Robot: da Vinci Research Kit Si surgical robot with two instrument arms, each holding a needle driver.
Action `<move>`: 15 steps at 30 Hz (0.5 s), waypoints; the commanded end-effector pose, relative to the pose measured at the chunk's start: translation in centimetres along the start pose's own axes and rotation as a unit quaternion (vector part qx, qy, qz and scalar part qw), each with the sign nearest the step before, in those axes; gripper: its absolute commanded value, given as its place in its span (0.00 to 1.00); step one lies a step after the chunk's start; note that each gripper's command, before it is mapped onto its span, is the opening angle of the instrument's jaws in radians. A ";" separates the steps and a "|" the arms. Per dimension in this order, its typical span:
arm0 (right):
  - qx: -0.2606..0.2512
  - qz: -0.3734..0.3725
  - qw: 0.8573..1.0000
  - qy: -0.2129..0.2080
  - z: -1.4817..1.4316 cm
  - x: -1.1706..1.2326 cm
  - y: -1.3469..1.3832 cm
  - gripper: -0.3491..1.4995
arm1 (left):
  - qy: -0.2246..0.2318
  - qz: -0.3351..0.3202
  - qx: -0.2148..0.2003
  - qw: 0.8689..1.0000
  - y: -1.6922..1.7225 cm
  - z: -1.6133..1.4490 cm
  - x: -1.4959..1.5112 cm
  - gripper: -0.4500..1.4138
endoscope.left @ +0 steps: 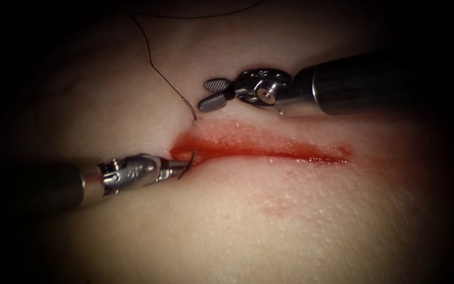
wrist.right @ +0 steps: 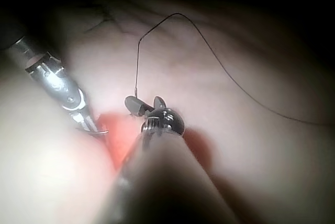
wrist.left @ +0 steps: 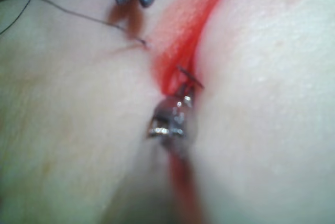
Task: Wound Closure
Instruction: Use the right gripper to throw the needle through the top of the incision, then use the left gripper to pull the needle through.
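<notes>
Your left tool (endoscope.left: pixel 182 167) gripped the needle (endoscope.left: pixel 189 165) firmly at the cut's (endoscope.left: pixel 269 152) nine-o'clock end, thread (endoscope.left: pixel 156 66) entering the tissue (endoscope.left: pixel 300 221) at eleven; your right tool (endoscope.left: pixel 211 94) stood released, holding nothing.

My left tool (endoscope.left: pixel 182 167) grips the needle (endoscope.left: pixel 189 165), a short dark curve standing at the cut's (endoscope.left: pixel 261 152) nine-o'clock end, its tip clear of the tissue (endoscope.left: pixel 290 221). The cut runs from nine toward three o'clock, wet with red fluid (endoscope.left: pixel 227 142). The thread (endoscope.left: pixel 156 68) leaves the tissue just past the cut's twelve-o'clock lip and trails toward eleven. My right tool (endoscope.left: pixel 214 94) hovers there with jaws apart, holding nothing.
</notes>
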 end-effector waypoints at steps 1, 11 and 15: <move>0.001 -0.003 1.000 0.000 0.06 -0.05 -0.01 0.98 | 0.005 0.001 0.006 1.000 0.03 0.07 -0.03 0.23; 0.001 -0.009 1.000 0.001 0.05 -0.09 -0.02 0.97 | 0.055 0.043 0.070 0.995 0.10 -0.01 -0.01 0.32; 0.001 -0.013 1.000 0.001 0.05 -0.10 -0.02 0.96 | 0.073 0.058 0.087 0.992 0.10 -0.01 0.01 0.32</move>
